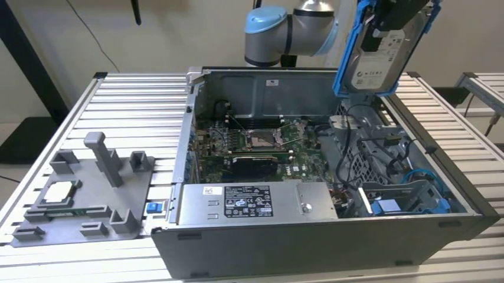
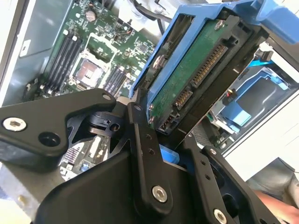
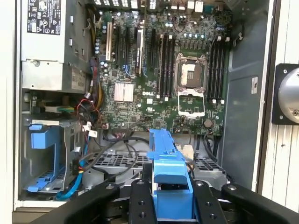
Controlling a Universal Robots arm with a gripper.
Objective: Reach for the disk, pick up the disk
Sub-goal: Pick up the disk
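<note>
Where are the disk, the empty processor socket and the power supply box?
disk [image 1: 378, 56], exterior view, white label on its face.
empty processor socket [image 3: 190, 73], first wrist view, the socket's open middle.
power supply box [image 1: 256, 203], exterior view, its labelled top.

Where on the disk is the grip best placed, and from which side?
As held now: the gripper is shut on the disk at one short end, fingers on its two broad faces. The flat slab hangs upright above the open computer case, label facing the exterior camera, so coming in endwise seems soundest.
</note>
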